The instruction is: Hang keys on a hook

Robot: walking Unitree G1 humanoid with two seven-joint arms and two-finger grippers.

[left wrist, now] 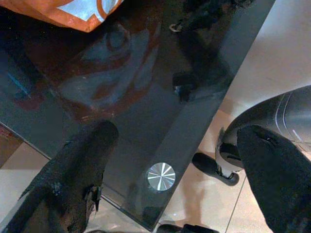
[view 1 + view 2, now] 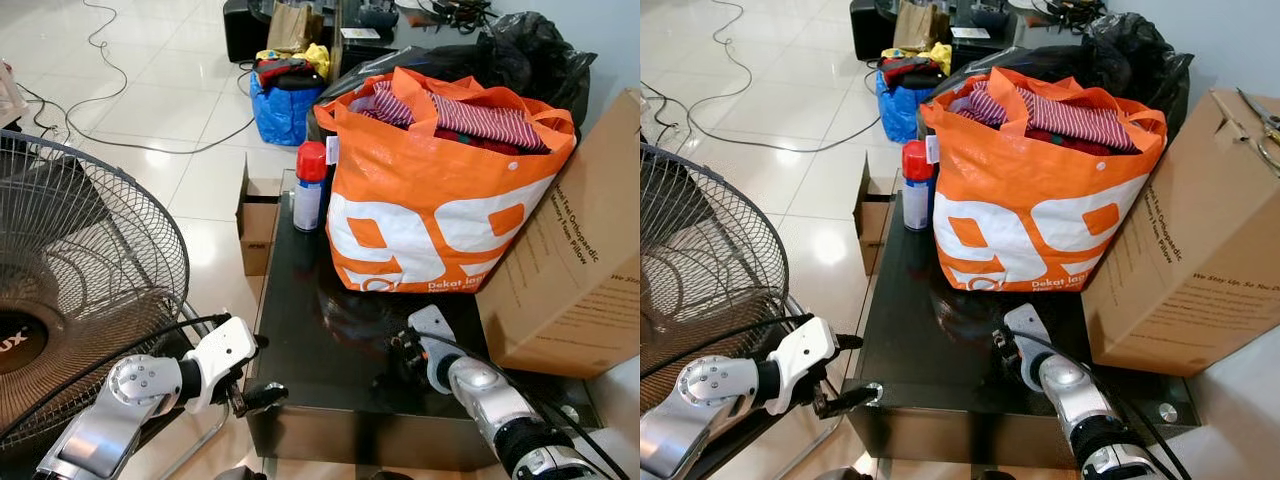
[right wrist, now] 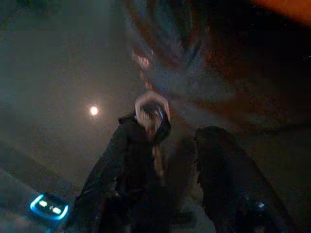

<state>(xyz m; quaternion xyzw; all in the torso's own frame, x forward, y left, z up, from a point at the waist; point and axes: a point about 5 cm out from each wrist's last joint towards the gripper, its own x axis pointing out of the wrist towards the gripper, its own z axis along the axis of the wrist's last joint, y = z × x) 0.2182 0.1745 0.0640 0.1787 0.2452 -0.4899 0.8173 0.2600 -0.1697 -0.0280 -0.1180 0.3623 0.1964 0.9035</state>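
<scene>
The keys [image 3: 151,112] are up at the right gripper's fingers, over the black glass worktop [image 2: 300,330], in front of the big orange bag [image 2: 430,190] full of clothes; a red-capped spray can [image 2: 309,185] stands beside the bag, and a brown cardboard box [image 2: 575,260] leans at the far right; a big fan [image 2: 70,270] stands on the floor to the left.

The right gripper [image 3: 180,145] is low over the worktop, right at the keys; in the right wrist view a pale ring and a small key seem to sit against one black finger, with the other finger a little apart; the jaws look part open around them, but it is dark, and I cannot tell if they are really pinching the keys.

The left gripper [image 1: 170,160] hangs over the near corner of the worktop with its jaws wide open and nothing in them.

Keys are small, hard and light; they are slippery on glass and they jingle and swing; I think the ring is the best place to grab, so the ring can slip over a hook later; no hook is seen here.
</scene>
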